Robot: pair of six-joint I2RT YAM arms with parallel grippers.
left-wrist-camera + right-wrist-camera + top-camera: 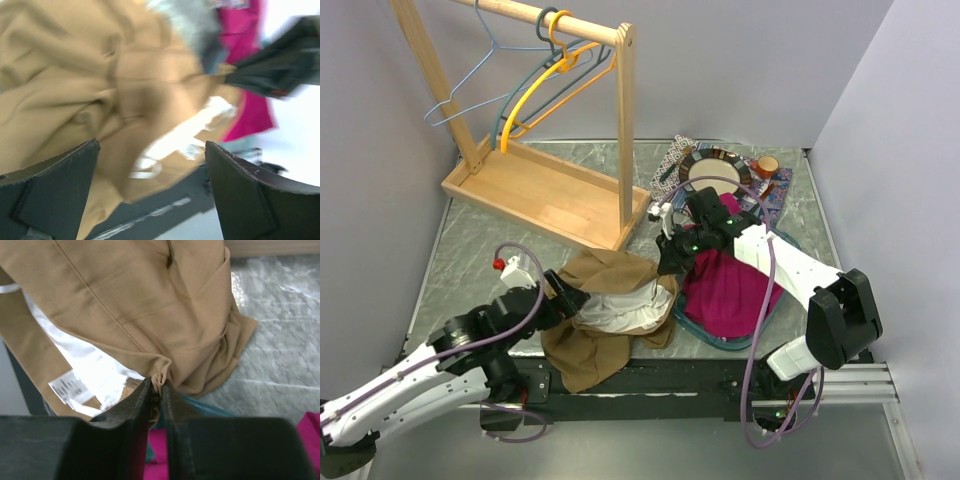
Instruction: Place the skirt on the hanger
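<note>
My right gripper (157, 382) is pinched almost closed on a small fold at the hem-like edge of the skirt (610, 305). I judge that keeps one corner anchored, so the cloth can be spread or lifted without sliding away. My left gripper (151, 145) stands wide apart with nothing between its pads, and the tan fabric lies just beyond it. It looks placed to pick a better grip on the far side.

The skirt is one crumpled tan heap with its white lining and label showing. It sits at 6 o'clock on the table, and part of it droops over the near edge. It is not yet on any hanger.

The single wooden rack (625, 120) stands at 11 o'clock, its base right by the skirt's back edge. On its rod I count at least three hangers: a pale blue wire one (470, 100), a yellow one (535, 95) and a grey-teal one. I cannot tell whether there are more. One teal basket (720, 345) at 4 o'clock holds one magenta garment (725, 285), touching the skirt's right side.
</note>
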